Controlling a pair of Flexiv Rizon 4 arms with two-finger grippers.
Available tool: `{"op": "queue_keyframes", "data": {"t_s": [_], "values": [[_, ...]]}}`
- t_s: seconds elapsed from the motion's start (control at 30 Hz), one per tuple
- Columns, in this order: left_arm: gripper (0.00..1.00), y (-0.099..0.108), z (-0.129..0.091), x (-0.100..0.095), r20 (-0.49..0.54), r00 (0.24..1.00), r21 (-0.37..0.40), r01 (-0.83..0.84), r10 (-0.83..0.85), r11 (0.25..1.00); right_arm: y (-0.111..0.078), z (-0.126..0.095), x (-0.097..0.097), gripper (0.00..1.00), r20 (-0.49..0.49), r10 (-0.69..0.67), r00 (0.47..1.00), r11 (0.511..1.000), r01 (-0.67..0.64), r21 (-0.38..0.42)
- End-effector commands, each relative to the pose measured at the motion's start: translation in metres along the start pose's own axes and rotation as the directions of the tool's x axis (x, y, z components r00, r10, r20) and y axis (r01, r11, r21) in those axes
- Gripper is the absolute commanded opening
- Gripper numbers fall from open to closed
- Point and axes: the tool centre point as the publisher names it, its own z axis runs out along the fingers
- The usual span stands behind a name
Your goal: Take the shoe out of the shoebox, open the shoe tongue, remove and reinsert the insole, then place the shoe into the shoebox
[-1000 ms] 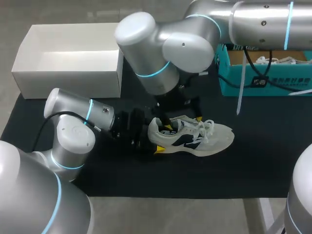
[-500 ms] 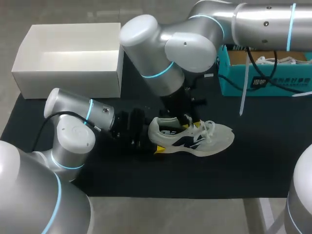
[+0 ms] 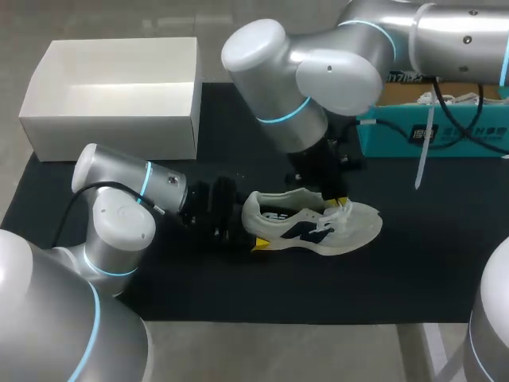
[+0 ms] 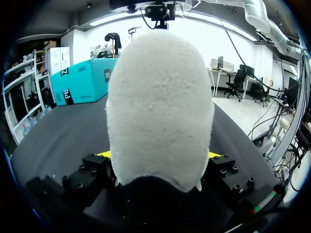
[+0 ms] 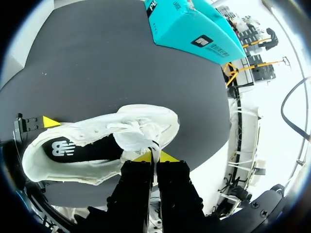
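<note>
A white shoe [image 3: 354, 227] lies on its sole on the black mat, toe to the right. My left gripper [image 3: 250, 231] is at its heel [image 4: 160, 107], with a yellow fingertip [image 4: 103, 154] pressed against each side, so it is shut on the shoe. Above the laces, my right gripper [image 3: 338, 204] [image 5: 153, 156] is shut on the white tongue [image 5: 133, 141], which is drawn toward the toe. The dark insole [image 5: 73, 148] shows inside the shoe's opening. The white shoebox [image 3: 111, 135] stands open at the back left with nothing in it.
A teal box [image 3: 429, 139] [image 5: 194, 29] stands at the back right, just behind my right arm. The black mat [image 3: 238, 294] has free room in front of the shoe and to its right.
My right gripper moved from the shoe's opening toward the toe and went from open to shut on the tongue. The left arm and the shoe stayed still.
</note>
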Motion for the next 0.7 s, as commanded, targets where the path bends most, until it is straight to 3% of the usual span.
{"op": "queue_keyframes", "data": {"t_s": [0.03,0.2,0.43,0.7], "values": [[0.0,0.001,0.001,0.0,0.002,1.0,-0.001,0.0,0.0,1.0,0.0,0.01,-0.031,0.0,-0.028,0.019,0.999,1.0,-0.019,0.006],[0.0,0.001,0.001,0.0,0.002,1.0,-0.001,0.0,0.0,1.0,0.007,0.023,-0.05,0.0,-0.023,0.053,0.998,0.998,-0.052,0.017],[0.0,0.001,0.001,0.0,0.002,1.0,-0.001,0.0,0.0,1.0,0.017,0.047,-0.063,0.0,-0.02,0.074,0.997,0.996,-0.073,0.047],[0.0,0.001,0.001,0.0,0.002,1.0,-0.001,0.0,0.0,1.0,0.026,0.071,-0.052,0.01,-0.076,0.077,0.994,0.995,-0.072,0.067]]}}
